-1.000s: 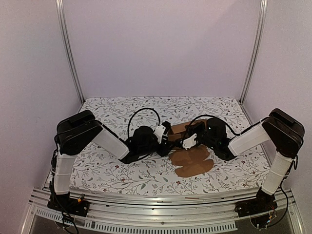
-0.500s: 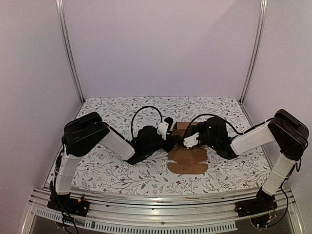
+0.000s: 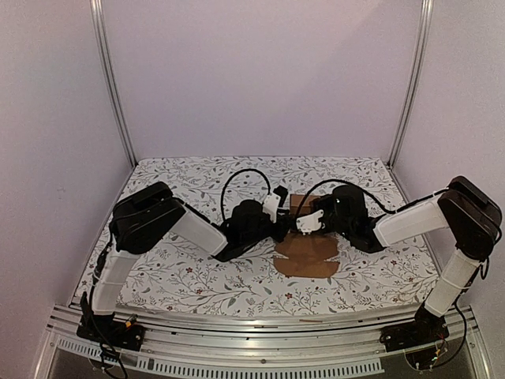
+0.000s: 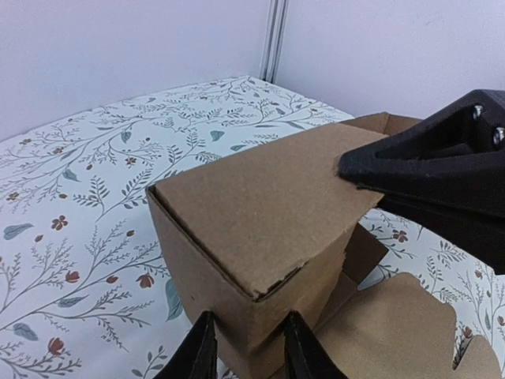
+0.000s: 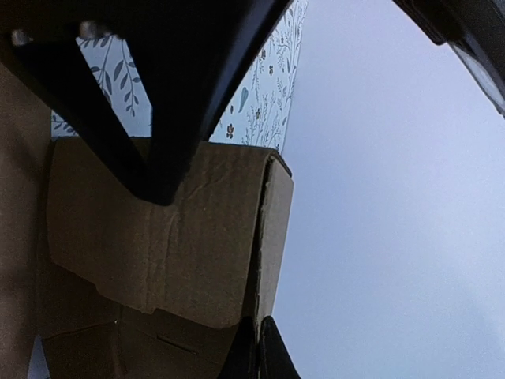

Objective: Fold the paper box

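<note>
The paper box is plain brown cardboard, partly stood up into a cuboid in the middle of the table. A flat rounded flap lies in front of it. In the left wrist view a lower corner of the box sits between the fingers of my left gripper, one finger pressed on each face. My right gripper is shut on the thin edge of a box panel. Its black finger reaches the top panel's right edge. In the top view the left gripper and right gripper meet at the box.
A floral cloth covers the table. Purple walls and two metal posts enclose the back and sides. A metal rail with the arm bases runs along the near edge.
The left gripper has moved slightly farther from the near edge, and the box sits about where it was. The left jaws have narrowed onto the box corner. The right jaws stayed shut.
</note>
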Motion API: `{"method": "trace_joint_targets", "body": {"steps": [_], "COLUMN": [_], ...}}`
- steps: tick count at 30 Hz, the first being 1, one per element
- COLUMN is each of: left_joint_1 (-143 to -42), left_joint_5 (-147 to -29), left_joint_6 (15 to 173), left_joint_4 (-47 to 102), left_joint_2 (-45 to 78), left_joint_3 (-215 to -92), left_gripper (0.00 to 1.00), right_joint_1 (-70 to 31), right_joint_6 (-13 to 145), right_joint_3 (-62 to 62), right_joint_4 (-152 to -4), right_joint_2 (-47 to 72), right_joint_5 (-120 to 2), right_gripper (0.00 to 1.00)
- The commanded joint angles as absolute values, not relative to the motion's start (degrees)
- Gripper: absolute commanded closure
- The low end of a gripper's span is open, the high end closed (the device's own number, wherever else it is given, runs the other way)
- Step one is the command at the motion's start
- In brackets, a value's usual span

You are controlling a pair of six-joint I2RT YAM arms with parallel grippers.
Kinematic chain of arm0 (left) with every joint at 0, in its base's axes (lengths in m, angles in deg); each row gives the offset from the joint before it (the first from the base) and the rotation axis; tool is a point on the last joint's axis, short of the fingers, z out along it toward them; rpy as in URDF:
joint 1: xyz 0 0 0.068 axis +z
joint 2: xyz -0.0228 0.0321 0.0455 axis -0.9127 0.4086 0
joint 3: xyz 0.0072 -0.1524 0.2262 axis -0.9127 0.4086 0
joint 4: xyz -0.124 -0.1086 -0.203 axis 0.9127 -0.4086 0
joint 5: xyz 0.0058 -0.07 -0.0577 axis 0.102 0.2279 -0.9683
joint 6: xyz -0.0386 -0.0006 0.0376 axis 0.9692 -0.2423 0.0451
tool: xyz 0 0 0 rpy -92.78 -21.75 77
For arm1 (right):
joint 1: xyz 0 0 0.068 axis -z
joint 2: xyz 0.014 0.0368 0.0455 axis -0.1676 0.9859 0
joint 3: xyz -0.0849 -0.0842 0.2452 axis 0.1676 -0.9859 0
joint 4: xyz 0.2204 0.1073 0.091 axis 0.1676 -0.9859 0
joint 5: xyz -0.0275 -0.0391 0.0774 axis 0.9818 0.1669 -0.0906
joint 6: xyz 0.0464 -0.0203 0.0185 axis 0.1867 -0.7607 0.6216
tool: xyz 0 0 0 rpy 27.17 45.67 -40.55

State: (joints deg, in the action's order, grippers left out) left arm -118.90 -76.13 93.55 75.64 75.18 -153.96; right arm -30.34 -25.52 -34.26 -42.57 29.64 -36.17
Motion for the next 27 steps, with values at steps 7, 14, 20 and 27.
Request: {"method": "trace_joint_targets", "body": {"steps": [7,14,20,27], "left_joint_1": [-121.4,-121.7,-121.8,-121.8], "left_joint_5": [-70.1,-68.9,-68.7,-69.2], "left_joint_6": [94.2,95.7,95.4,97.5], "left_joint_4": [72.9,74.5,77.2,77.5], "left_joint_2": [78.5,79.3,79.3,80.5], "left_joint_3": [-159.0,-159.2,-158.0,-159.5], "left_gripper": [0.66,0.61,0.76,0.55], "right_joint_1": [-30.5,-30.5,-30.5,-30.6], "right_joint_6": [-18.0,-12.8,-11.6,-5.7], "right_joint_3": [-28.7,-25.5,-24.7,-18.9], "right_joint_4": [-58.2,-65.9,-69.6,-83.6], "right_joint_2": [28.0,27.1,26.5,25.6], "right_joint_5": [-34.4,-34.6,-35.3,-37.3], "right_gripper": [1.0,1.0,1.0,1.0]}}
